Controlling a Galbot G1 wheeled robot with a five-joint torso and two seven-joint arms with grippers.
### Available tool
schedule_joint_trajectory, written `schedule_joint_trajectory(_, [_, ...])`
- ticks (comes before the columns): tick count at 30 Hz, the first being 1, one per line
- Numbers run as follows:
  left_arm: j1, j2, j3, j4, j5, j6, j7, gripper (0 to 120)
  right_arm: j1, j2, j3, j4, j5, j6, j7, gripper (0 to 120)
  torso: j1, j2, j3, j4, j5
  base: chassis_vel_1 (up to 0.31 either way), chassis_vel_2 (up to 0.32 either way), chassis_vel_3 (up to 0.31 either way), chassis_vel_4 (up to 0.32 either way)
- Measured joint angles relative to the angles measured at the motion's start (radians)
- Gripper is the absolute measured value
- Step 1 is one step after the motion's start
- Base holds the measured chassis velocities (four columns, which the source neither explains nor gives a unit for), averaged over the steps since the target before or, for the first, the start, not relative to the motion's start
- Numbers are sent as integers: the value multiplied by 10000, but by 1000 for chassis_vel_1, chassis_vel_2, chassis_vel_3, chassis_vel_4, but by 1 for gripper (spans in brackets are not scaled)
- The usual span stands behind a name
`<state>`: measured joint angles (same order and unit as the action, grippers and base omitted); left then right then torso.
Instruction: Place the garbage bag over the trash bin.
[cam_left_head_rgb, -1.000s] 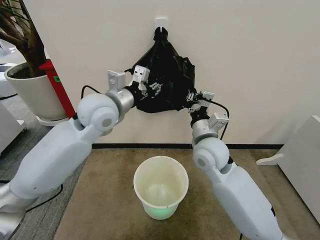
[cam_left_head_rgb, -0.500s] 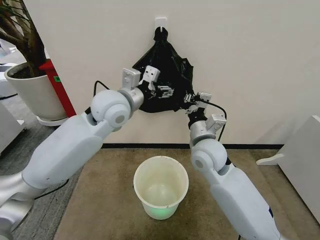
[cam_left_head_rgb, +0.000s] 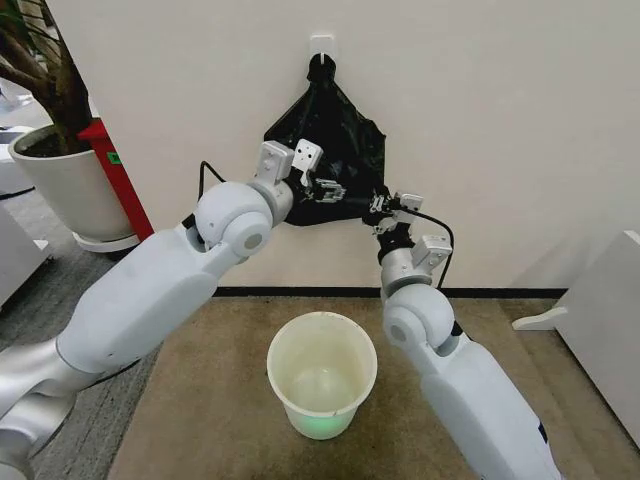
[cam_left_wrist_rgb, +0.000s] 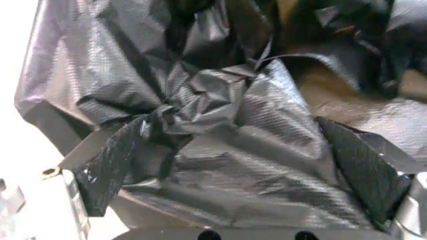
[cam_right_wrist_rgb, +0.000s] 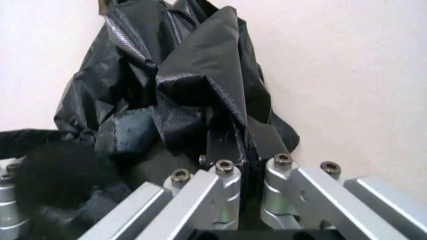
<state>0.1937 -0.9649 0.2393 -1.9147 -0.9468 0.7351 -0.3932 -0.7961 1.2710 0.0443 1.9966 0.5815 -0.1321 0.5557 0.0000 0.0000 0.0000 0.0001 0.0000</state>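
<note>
Garbage bag (cam_left_head_rgb: 330, 140) hangs from wall hook (cam_left_head_rgb: 322, 45), directly above trash bin (cam_left_head_rgb: 321, 372) on floor.

Right gripper (cam_left_head_rgb: 381, 205) – fingers together, clamped on fold at bag's lower right edge; film runs between pads.

Left gripper (cam_left_head_rgb: 328, 190) – fingers apart, lower middle of bag bunched between them, no pinch yet.

Step in hand, judged: two-point hold still to be secured.
- Close left fingers on single layer only.
- Keep grips apart – mouth must spread wider than bin rim.
- Thin film; avoid sharp pull against hook.
</note>
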Motion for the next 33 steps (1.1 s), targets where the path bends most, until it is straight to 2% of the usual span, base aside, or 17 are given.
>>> schedule_joint_trajectory(6, [22, -24, -110, 257, 249, 4, 5, 98, -55, -82, 52, 41, 10, 0, 32, 0, 0, 0, 0, -1, 0, 0, 0, 0, 0])
schedule_joint_trajectory(13, [236, 235, -348, -5, 273, -16, -320, 97, -152, -123, 264, 17, 6, 0, 24, 0, 0, 0, 0, -3, 0, 0, 0, 0, 0])
schedule_joint_trajectory(22, [1798, 1131, -1288, -1077, 179, -416, -886, 97, -272, -130, 461, 208, 197, 3, 97, 0, 0, 0, 0, 0, -1, 0, 0, 0, 0])
schedule_joint_trajectory(30, [2899, 1437, -1945, -1501, 82, -795, -1308, 96, -563, -203, 498, 581, 629, -33, 93, 0, 0, 0, 0, 1, 0, 0, 0, 0, 0])
schedule_joint_trajectory(33, [3046, 1476, -2080, -1586, 78, -894, -1322, 96, -822, -322, 502, 696, 500, -36, -220, 13, 0, 0, 0, 0, 0, 0, 0, 0, 0])
